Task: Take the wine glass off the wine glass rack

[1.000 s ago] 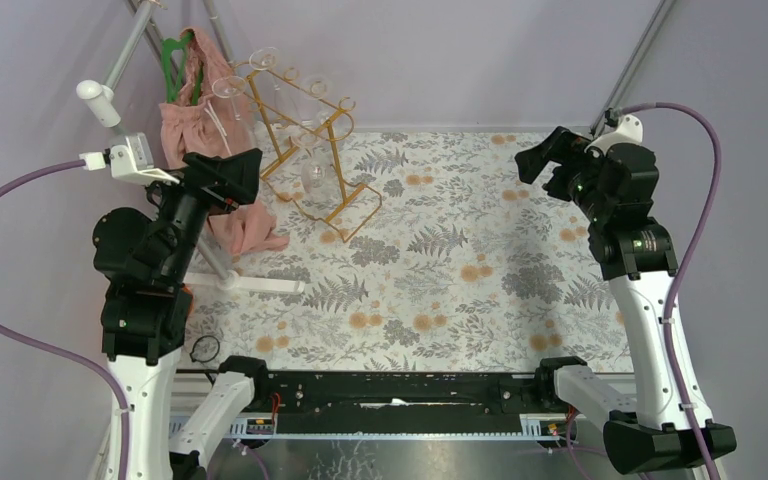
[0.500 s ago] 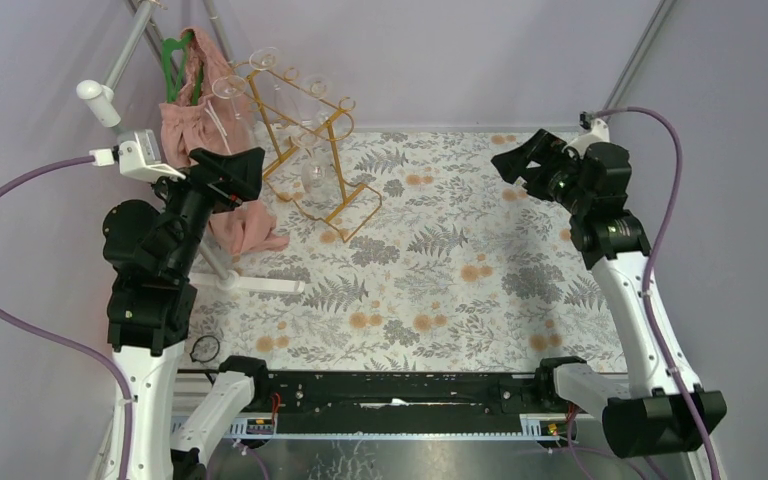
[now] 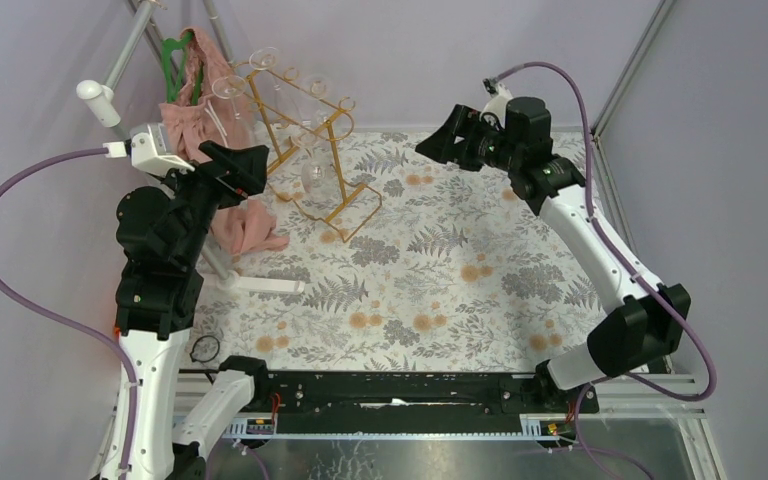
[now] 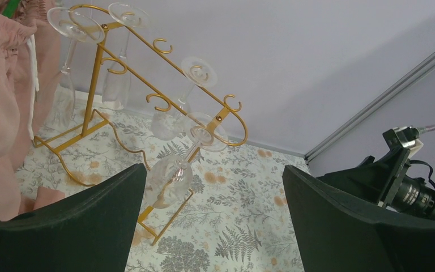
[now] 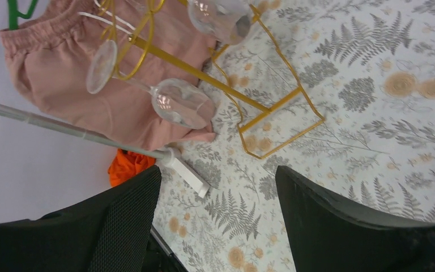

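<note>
Right end effector (image 3: 438,142) has swung left toward wine glass rack (image 3: 336,160).

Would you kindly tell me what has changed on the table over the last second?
The right claw, open, swung left and farther out, toward the rack. The left claw, also open, edged slightly toward it. Nothing was gripped or released. Rack, glasses and pink cloth stayed put.
</note>
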`<state>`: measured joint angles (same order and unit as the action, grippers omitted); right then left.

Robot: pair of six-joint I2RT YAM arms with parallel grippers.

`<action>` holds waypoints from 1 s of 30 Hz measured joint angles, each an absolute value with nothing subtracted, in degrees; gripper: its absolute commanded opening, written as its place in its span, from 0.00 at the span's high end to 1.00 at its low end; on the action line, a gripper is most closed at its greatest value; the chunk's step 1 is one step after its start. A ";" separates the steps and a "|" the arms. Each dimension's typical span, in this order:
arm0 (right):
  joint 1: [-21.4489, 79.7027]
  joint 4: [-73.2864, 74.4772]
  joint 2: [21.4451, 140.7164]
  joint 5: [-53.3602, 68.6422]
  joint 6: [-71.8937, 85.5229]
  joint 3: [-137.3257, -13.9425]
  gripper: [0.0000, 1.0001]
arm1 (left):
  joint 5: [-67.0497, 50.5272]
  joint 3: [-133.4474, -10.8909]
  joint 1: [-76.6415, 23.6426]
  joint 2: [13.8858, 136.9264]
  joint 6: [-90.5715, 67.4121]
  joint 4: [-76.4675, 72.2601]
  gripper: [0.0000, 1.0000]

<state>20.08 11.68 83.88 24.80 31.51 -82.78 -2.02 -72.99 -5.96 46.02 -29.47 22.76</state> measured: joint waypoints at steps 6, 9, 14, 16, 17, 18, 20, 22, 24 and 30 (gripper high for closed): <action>21.56 8.75 90.11 27.29 33.58 -88.40 0.24 | -1.34 -72.84 -5.96 46.09 -29.47 22.74 0.01; 23.03 8.60 94.24 28.27 34.48 -92.42 0.25 | -1.28 -72.64 -5.96 46.13 -29.47 22.68 0.01; 26.26 8.21 101.16 30.09 36.40 -99.20 0.26 | -1.26 -72.01 -5.96 46.41 -29.47 22.61 0.01; 27.18 8.05 103.20 31.03 37.50 -100.90 0.27 | -1.26 -71.81 -5.96 46.65 -29.47 22.65 0.01; 27.46 7.94 104.03 31.24 37.91 -101.60 0.28 | -1.26 -71.75 -5.96 46.65 -29.45 22.65 0.01; 27.75 7.81 104.92 31.48 38.39 -102.43 0.28 | -1.26 -71.72 -5.96 46.63 -29.45 22.65 0.01; 28.12 7.49 106.72 32.29 39.42 -104.27 0.29 | -1.19 -71.66 -5.96 46.46 -29.45 22.63 0.01; 28.29 6.55 108.07 32.71 40.40 -105.56 0.30 | -1.08 -71.61 -5.96 46.24 -29.43 22.63 0.01; 28.42 6.07 108.88 33.10 41.32 -106.26 0.30 | -1.02 -71.55 -5.96 46.02 -29.41 22.63 0.01; 29.63 5.45 111.39 34.11 43.00 -110.17 0.32 | -0.47 -71.13 -5.96 45.89 -28.95 22.63 0.01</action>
<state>29.63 5.45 111.39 34.11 43.00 -110.17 -0.47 -71.13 -5.96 45.89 -28.95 22.63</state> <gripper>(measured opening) 0.698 0.986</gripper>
